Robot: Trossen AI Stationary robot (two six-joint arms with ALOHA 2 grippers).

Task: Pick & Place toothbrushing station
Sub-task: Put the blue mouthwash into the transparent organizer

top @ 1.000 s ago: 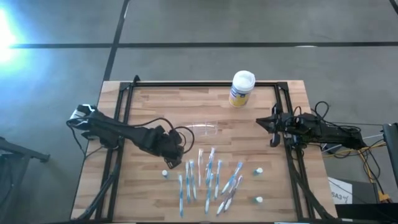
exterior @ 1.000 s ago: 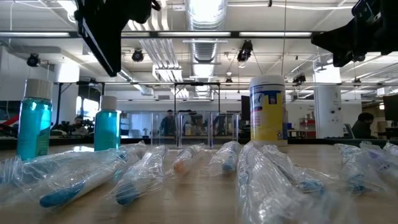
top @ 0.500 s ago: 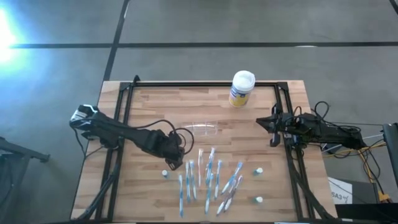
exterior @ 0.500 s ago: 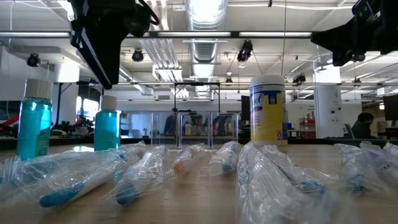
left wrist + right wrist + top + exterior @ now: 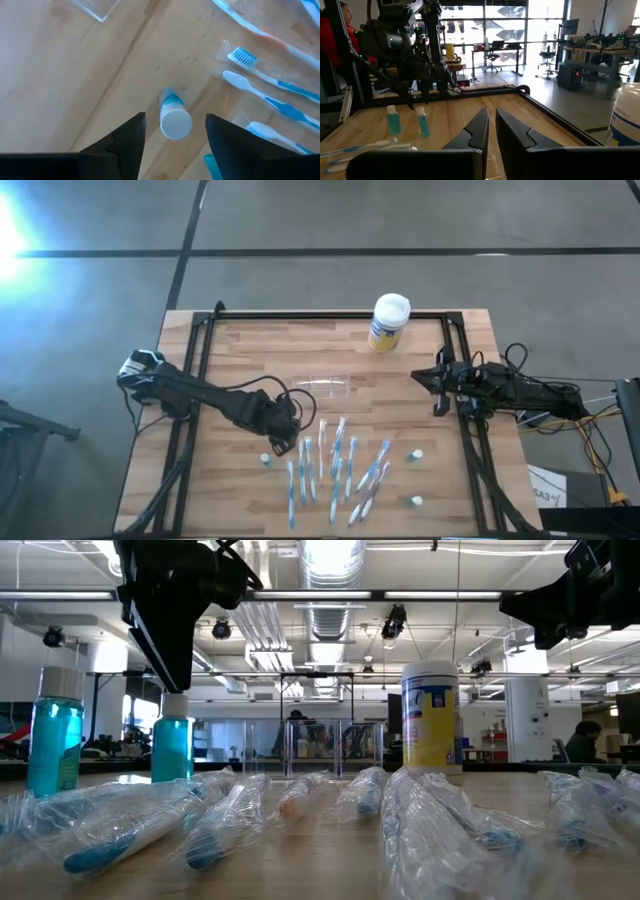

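- Centrally in the high view, the toothbrushing station (image 5: 327,386), a faint glassy clear plastic holder, lies on the pale wooden tabletop (image 5: 240,345), up and to the right of the left hand (image 5: 278,437) and apart from it.
- Left hand: dark fingers spread, pinching nothing, hovering over a small blue bottle (image 5: 174,115) with a round white cap.
- Right hand (image 5: 437,402), at the tabletop's right edge, has its fingers pressed together, empty.
- Wrapped toothbrushes (image 5: 335,465), slim with blue handles in crinkly clear film, lie fanned across the lower middle.
- A cylindrical yellow canister (image 5: 388,323) with a white lid stands at the upper edge.
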